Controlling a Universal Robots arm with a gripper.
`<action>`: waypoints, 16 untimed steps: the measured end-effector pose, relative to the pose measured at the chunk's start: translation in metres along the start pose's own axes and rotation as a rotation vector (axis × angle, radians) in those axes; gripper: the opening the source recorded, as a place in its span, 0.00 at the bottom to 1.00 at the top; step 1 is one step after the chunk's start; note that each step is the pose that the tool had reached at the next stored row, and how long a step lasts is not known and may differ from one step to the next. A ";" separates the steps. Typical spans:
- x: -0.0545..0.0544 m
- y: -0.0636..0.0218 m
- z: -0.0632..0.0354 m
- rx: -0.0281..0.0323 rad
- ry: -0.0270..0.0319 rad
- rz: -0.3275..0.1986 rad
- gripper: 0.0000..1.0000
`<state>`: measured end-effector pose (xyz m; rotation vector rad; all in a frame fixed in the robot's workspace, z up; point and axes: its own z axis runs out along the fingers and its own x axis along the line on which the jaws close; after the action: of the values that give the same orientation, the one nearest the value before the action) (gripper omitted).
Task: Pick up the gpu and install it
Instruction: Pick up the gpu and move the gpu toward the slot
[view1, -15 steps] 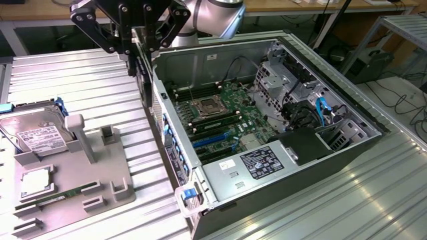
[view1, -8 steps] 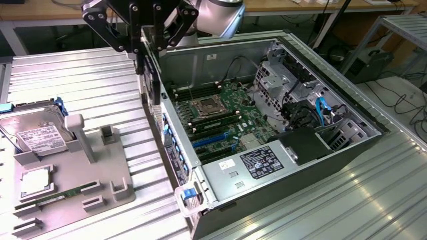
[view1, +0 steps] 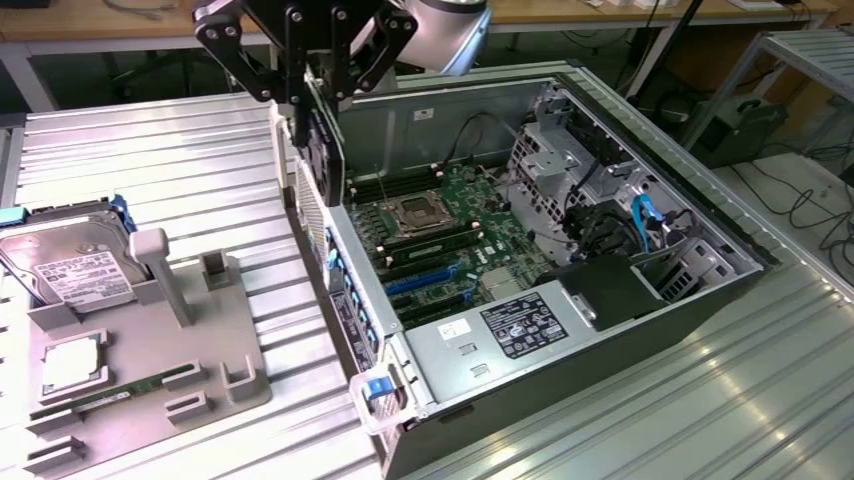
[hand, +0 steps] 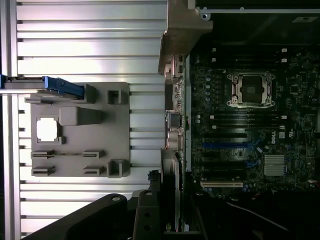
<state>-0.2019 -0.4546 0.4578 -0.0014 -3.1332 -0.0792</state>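
Left of frame: grey fixture (view1: 214, 350) on ribbed desk (view1: 174, 150), hard drive (view1: 74, 265) standing in it. Upper centre: end effector (view1: 316, 98) clenched on gpu (view1: 324, 160), card hanging upright by open computer case (view1: 641, 330) rear wall. Right: motherboard (view1: 454, 230) exposed.

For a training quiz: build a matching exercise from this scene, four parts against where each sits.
Parts: 1 graphics card; 2 hard drive; 3 processor socket; 4 memory stick.
Places: A on the motherboard in the case; B held upright in the gripper; C in the gray tray's narrow slots; D on the tray beside a blue bracket.
Pairs: 1-B, 2-D, 3-A, 4-C.
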 end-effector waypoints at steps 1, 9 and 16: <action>-0.002 0.0000 0.0000 0.0000 0.0000 0.000 0.27; -0.013 0.0000 0.0001 0.0000 0.0001 0.000 0.27; -0.025 0.0000 0.0003 0.0000 0.0000 0.000 0.27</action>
<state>-0.1773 -0.4546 0.4572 -0.0013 -3.1332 -0.0792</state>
